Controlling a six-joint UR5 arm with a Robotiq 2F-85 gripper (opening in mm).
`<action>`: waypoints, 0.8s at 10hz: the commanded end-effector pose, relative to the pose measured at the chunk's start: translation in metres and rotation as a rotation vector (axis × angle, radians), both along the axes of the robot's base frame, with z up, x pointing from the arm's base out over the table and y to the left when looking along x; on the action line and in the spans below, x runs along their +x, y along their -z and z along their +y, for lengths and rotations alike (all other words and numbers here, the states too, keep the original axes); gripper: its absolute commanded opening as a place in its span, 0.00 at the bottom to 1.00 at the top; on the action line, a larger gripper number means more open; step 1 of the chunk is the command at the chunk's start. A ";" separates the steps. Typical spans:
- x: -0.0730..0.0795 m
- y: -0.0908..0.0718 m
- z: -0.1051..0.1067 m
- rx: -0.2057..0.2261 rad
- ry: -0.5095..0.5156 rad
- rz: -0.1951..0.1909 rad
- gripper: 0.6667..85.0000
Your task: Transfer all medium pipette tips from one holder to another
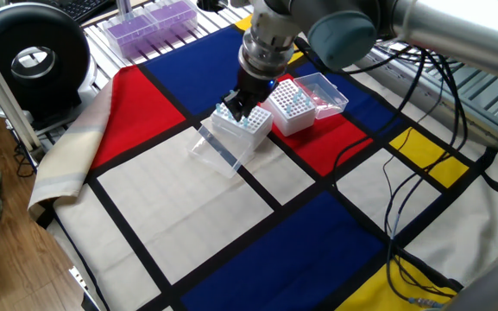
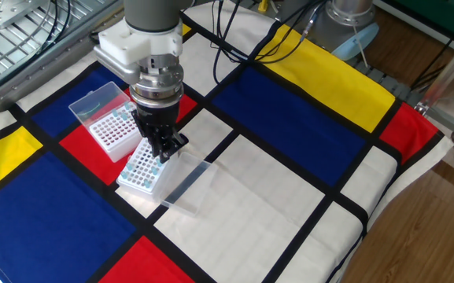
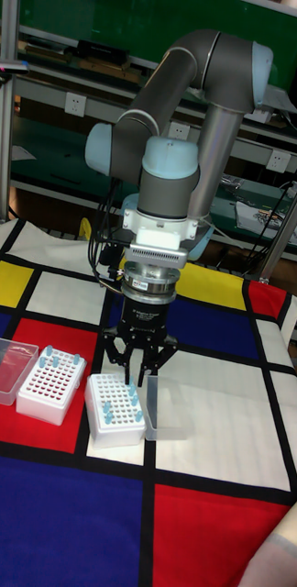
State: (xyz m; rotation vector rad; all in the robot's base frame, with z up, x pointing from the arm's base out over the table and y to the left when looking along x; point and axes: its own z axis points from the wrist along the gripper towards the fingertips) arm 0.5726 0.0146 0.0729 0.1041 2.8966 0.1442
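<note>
From one fixed view, the gripper [image 1: 238,105] hangs right above the near white rack [image 1: 242,123], whose lid lies open just below the fingers. I think it hangs there to reach the medium pipette tips [image 1: 231,114] straight down. The fingers look dark and bunched, so I cannot tell their gap here. The other white rack [image 1: 288,105] sits beside the fingers, on the far side.

From the other fixed view, the gripper [image 2: 164,152] covers part of the rack [image 2: 142,170] (the tips under it are hidden).

From the tall fixed view, the gripper [image 3: 139,371] shows its fingers [image 3: 121,356] spread apart, holding nothing I can see. Blue-topped tips [image 3: 130,400] stand right under them. More tips [image 3: 56,361] stand in the second rack [image 3: 48,386], off to the side.
</note>
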 end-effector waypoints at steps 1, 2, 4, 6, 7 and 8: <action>-0.005 0.000 -0.004 0.014 -0.004 -0.008 0.30; -0.006 0.000 -0.004 0.016 -0.012 -0.010 0.32; -0.006 -0.001 -0.005 0.012 -0.012 -0.009 0.33; -0.007 -0.003 -0.007 0.004 -0.008 -0.004 0.33; -0.008 -0.003 -0.008 -0.001 -0.008 -0.002 0.33; -0.008 -0.003 -0.009 -0.005 -0.008 0.000 0.33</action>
